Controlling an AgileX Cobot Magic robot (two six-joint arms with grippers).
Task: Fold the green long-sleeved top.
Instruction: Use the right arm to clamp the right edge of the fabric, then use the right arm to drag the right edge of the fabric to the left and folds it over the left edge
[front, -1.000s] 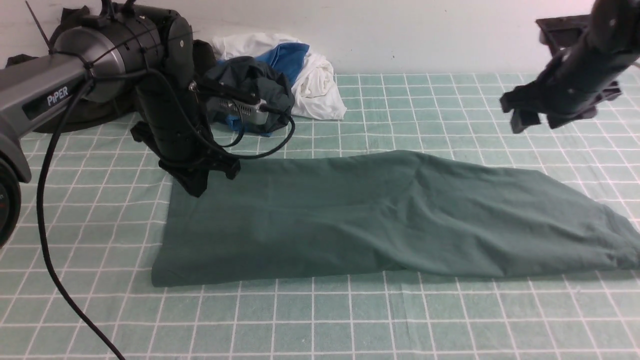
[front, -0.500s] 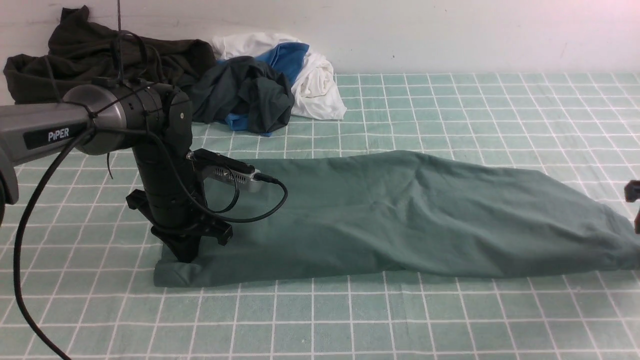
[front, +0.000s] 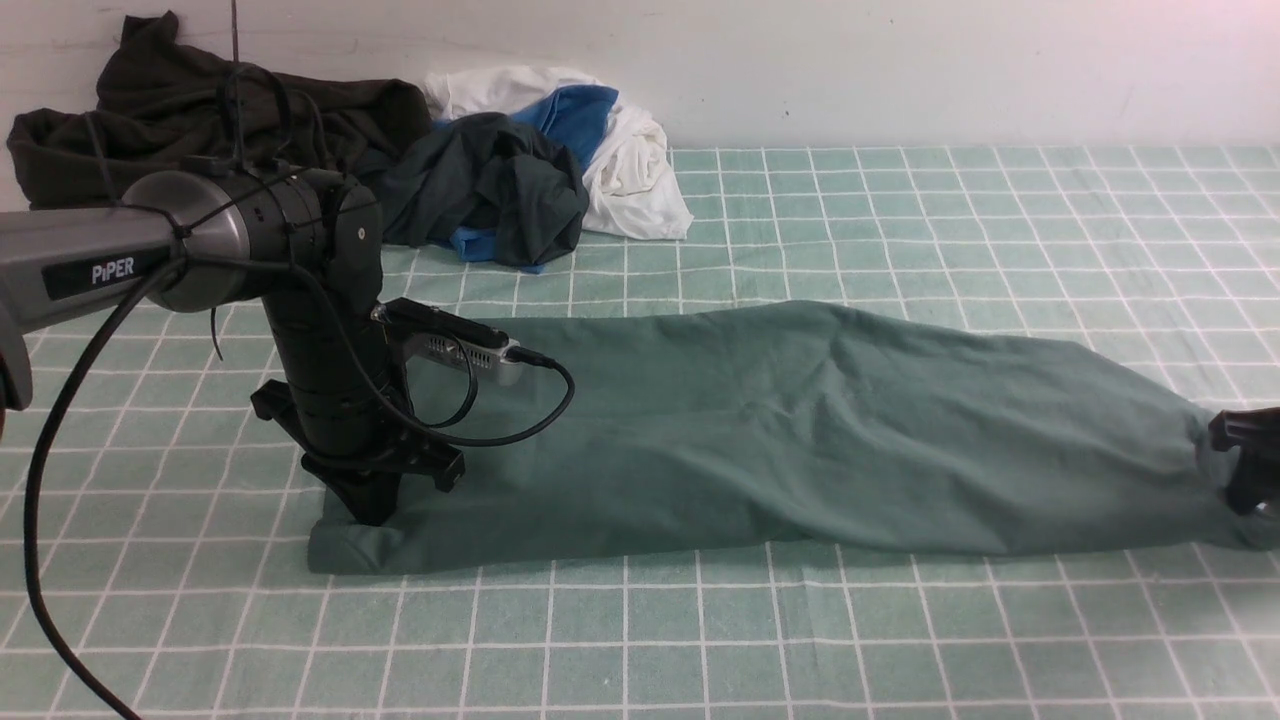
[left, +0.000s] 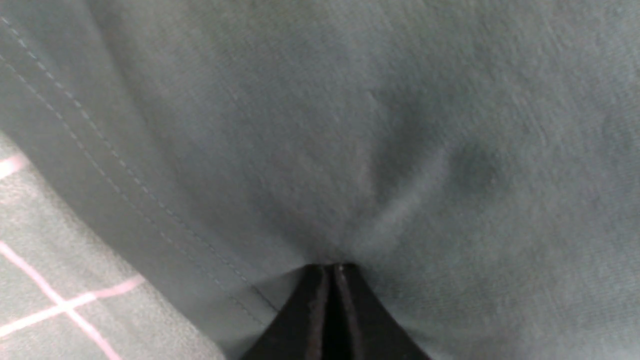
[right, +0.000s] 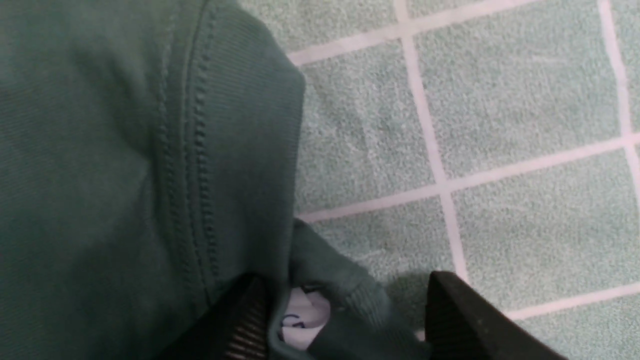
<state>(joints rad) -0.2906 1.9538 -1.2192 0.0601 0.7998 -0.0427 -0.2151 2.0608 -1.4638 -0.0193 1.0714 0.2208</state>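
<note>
Green long-sleeved top, just one, left hand shut and pressing on its corner, right hand spread astride its neckband

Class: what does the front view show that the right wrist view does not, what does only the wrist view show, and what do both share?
Only front: the left gripper tip-down on the green long-sleeved top, and a heap of other clothes by the wall. Only right wrist: the top's ribbed band and white label. Both: the top, the checked cloth, the right gripper.
</note>
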